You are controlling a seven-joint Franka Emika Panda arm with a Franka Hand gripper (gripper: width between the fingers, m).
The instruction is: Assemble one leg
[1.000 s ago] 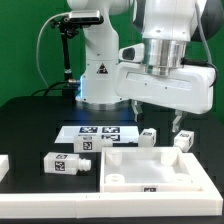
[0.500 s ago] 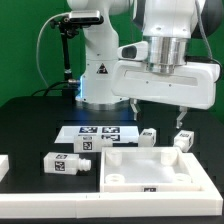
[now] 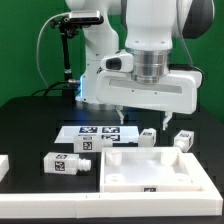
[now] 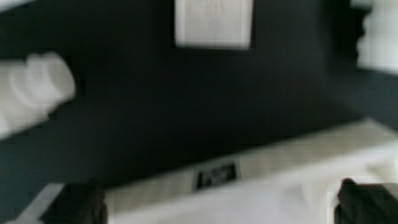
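Note:
Several white legs with tag stickers lie on the black table. One leg (image 3: 148, 136) and another (image 3: 184, 139) lie behind the large white panel (image 3: 150, 168). Two more legs (image 3: 66, 164) lie at the exterior view's left. My gripper (image 3: 142, 121) hangs open and empty above the panel's far edge, close to the leg behind it, touching nothing. The wrist view is blurred: it shows the dark fingertips (image 4: 80, 205), wide apart, over the panel edge (image 4: 267, 165) and its tag, and a white leg (image 4: 217, 22) farther off.
The marker board (image 3: 98, 132) lies behind the panel, in front of the robot base. A white part (image 3: 3, 163) sits at the left edge. Another white piece (image 4: 32, 88) shows in the wrist view.
My gripper has moved toward the exterior view's left, from above the right-hand leg to over the panel's far edge. It stays open. No part has moved.

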